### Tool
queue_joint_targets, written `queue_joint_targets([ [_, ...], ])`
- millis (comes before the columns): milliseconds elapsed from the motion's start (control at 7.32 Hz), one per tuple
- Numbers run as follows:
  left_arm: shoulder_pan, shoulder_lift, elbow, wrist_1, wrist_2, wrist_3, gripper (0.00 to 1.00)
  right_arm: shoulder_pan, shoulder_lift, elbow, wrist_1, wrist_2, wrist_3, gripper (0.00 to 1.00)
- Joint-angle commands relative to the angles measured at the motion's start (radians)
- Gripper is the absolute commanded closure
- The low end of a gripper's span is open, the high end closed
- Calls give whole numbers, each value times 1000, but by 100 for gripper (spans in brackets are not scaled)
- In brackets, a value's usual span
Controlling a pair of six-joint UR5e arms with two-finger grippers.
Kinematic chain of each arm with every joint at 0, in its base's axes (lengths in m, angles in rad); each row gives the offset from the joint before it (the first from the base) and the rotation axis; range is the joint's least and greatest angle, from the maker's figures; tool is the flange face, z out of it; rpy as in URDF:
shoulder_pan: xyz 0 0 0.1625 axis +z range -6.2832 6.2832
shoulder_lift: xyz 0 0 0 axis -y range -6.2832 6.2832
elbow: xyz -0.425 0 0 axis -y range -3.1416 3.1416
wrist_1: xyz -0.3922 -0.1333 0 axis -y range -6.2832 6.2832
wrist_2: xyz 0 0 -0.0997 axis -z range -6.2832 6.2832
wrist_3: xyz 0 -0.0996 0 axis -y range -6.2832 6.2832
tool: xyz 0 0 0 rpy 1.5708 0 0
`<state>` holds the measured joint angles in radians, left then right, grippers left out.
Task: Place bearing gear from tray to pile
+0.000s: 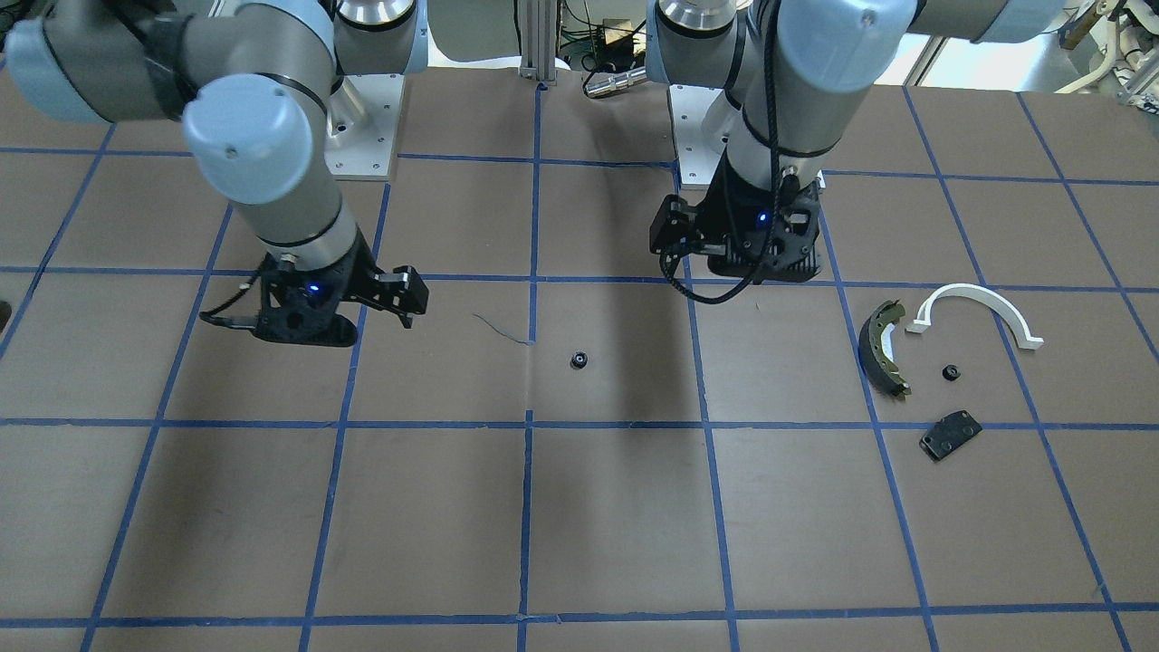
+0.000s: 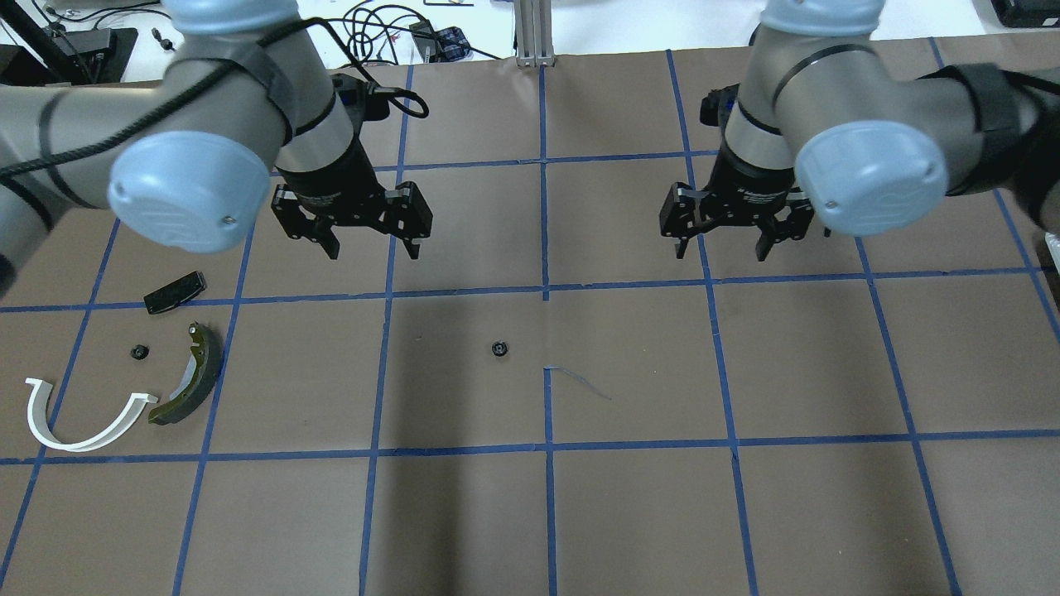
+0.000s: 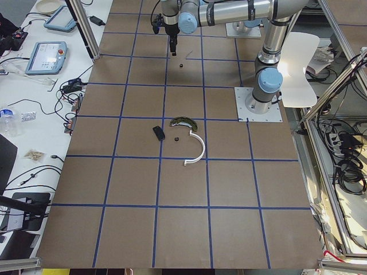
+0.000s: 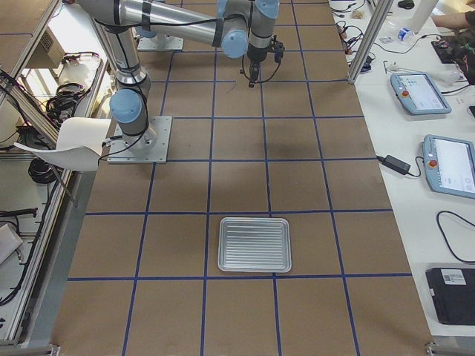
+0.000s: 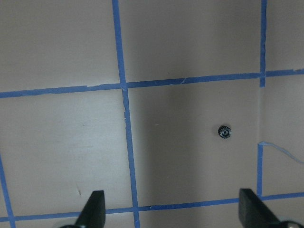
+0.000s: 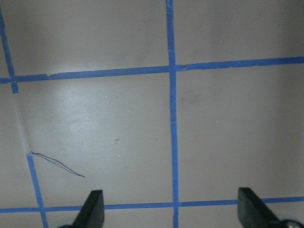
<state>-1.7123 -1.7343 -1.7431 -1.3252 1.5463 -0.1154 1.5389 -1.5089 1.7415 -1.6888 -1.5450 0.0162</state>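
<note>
A bearing gear (image 2: 498,348) lies on the table (image 2: 629,513), well apart from the pile (image 2: 192,381) on its left.

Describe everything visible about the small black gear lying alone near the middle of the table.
The gear is small, round and black, with fine teeth around its rim and a paler ring around its centre hole, as the left wrist view shows. Whether it is metal or plastic I cannot tell. It lies flat and alone on the brown table cover, in a shaded strip just to the robot's left of the central blue tape line. Nothing but the cover touches it.
</note>
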Motion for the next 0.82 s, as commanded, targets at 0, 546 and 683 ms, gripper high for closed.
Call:
queue_joint_targets([
  [0,-61,-92,-141,197,2,-93,0,-57,-100,-6,66,-81,-64,0],
  [546,-174,-165,-233,429,3,-321,0,-48,-91,-94,70,-67,-62,0],
  [683,-176,-186,-233,463,3,-322,0,-14,-87,-95,67,-64,-59,0],
])
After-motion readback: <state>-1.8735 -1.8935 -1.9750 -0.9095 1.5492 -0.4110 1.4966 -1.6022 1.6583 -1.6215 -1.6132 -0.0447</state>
